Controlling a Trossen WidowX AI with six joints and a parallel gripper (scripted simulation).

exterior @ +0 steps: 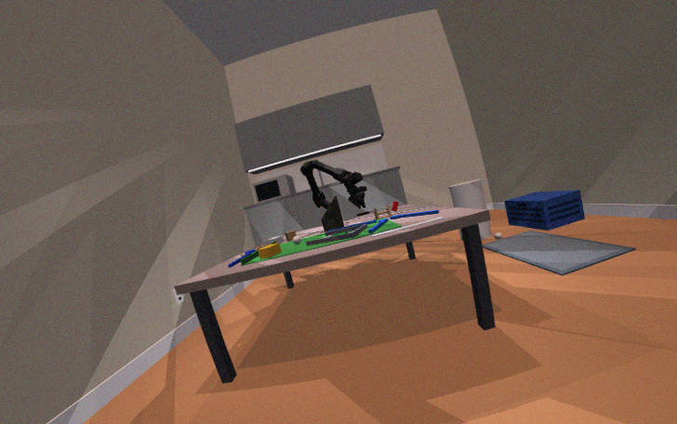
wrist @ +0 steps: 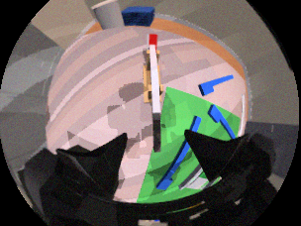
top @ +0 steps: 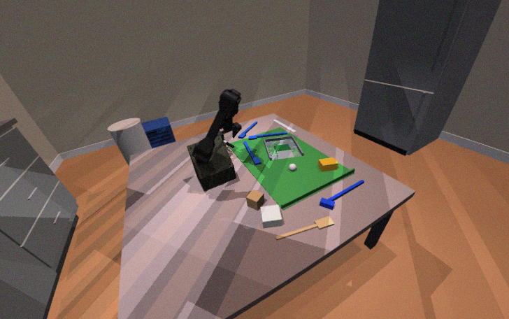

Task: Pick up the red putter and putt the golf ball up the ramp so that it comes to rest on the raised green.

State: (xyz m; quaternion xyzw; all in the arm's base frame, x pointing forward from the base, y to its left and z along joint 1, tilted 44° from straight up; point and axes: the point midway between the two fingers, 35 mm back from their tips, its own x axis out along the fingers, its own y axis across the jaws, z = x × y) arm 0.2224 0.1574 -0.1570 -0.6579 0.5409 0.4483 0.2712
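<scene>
The red putter has a red head [exterior: 394, 205] [wrist: 152, 40], a white shaft [wrist: 154, 74] and a black grip [top: 228, 144] [wrist: 156, 141]. It lies across a small wooden stand [exterior: 376, 213] [wrist: 147, 74] beside the green mat [top: 277, 189] [wrist: 173, 106]. My gripper [exterior: 361, 205] [wrist: 156, 134] is open and empty above the putter; in the wrist view the grip shows between the fingers. The white golf ball [top: 292, 167] [exterior: 297, 240] rests on the mat. A grey-walled enclosure [top: 268, 150] [exterior: 329, 240] with a green patch inside stands on the mat; I cannot clearly tell the ramp.
Blue clubs [top: 252, 153] [top: 268, 135] [top: 248, 129] lie on and beside the mat. An orange block [top: 328, 164] stands near the mat's raised edge [top: 319, 188]. Beyond lie a blue mallet [top: 326, 203], a wooden club [top: 324, 222], a white block [top: 270, 215] and a brown cube [top: 254, 199].
</scene>
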